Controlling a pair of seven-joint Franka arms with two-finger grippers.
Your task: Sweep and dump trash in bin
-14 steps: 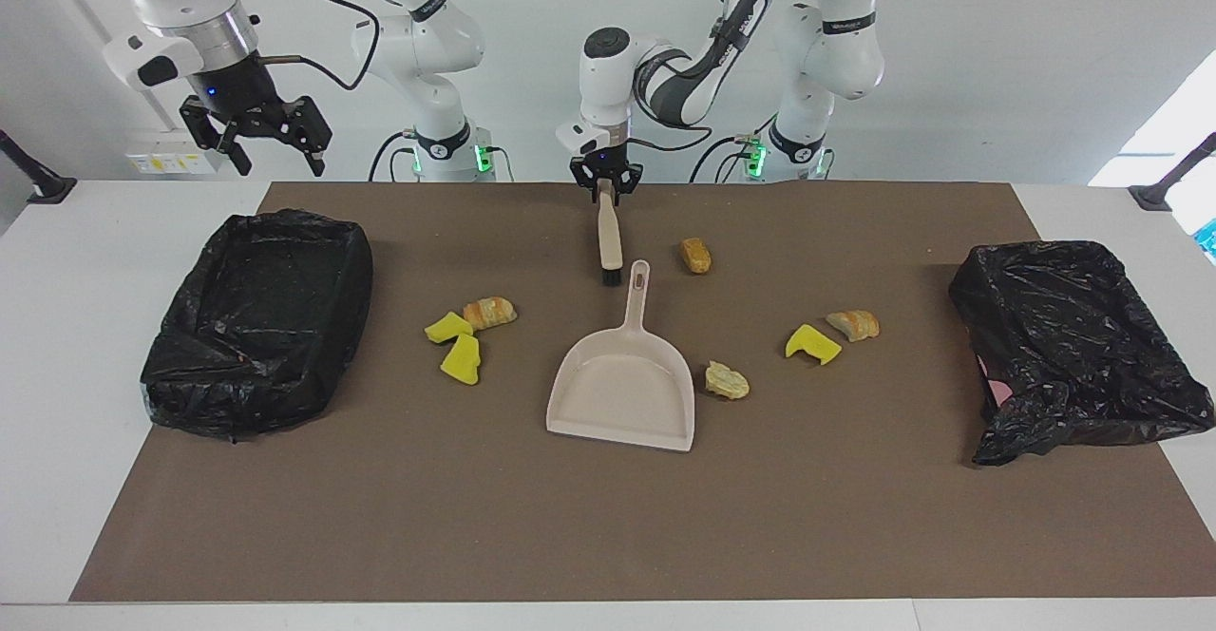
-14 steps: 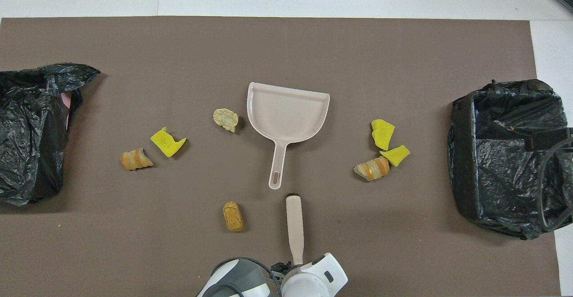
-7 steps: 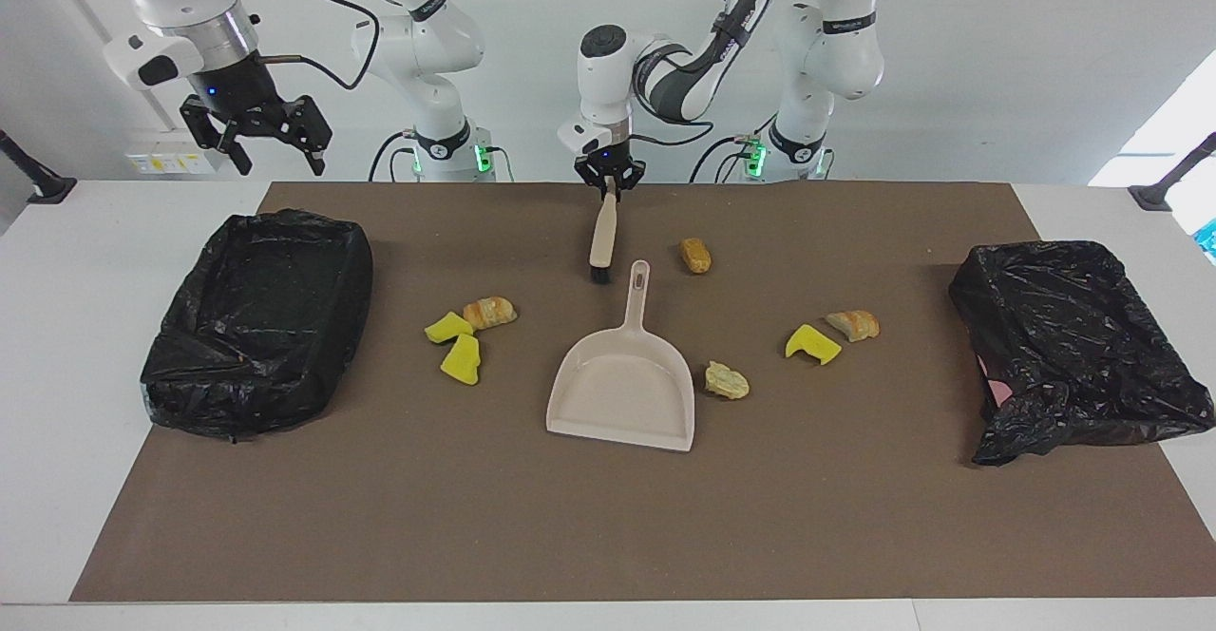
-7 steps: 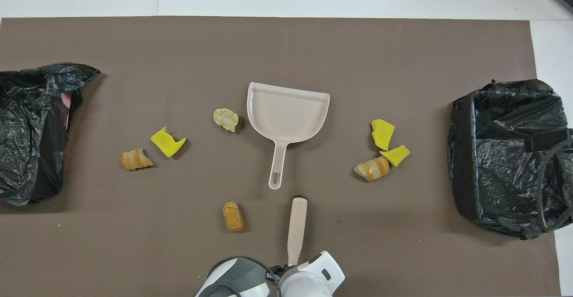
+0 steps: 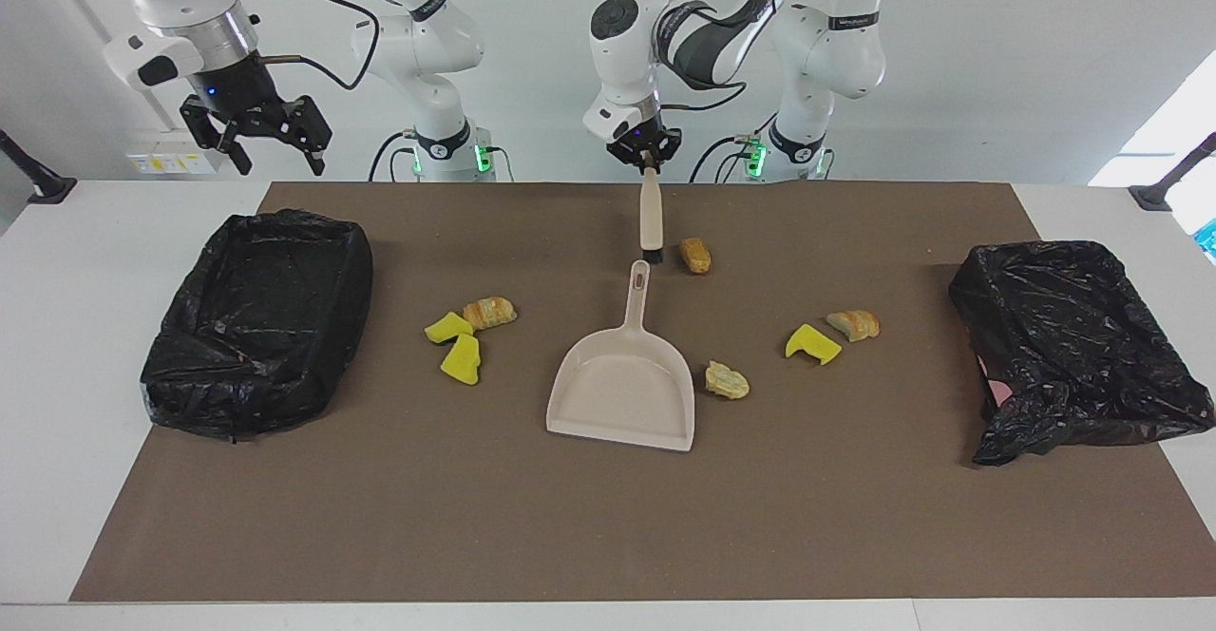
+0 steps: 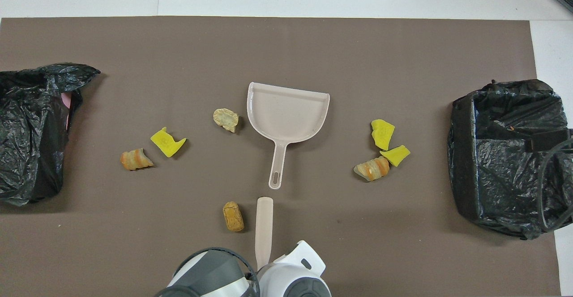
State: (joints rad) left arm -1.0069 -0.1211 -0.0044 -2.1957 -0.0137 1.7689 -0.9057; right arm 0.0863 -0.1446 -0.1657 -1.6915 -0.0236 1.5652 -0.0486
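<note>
The left gripper is clamped shut on the handle end of the brush, which is held almost level in the air, black bristles down, over the brown mat between the dustpan's handle tip and the orange lump. The right gripper waits with its fingers spread wide, holding nothing, raised over the table edge near the bin at the right arm's end.

Nearest the robots among the trash, an orange lump lies on the mat just beside the raised bristles. Farther out, toward the right arm's end, a striped bread-like lump touches a yellow wedge, with a second yellow wedge a little farther still. Toward the left arm's end, another striped lump sits beside a yellow wedge. A pale beige lump lies just beside the pan's side. The dustpan rests flat mid-mat, handle toward the robots, nothing in it.

A black-lined bin stands at the right arm's end and a second black-bagged bin at the left arm's end, both well apart from the trash.
</note>
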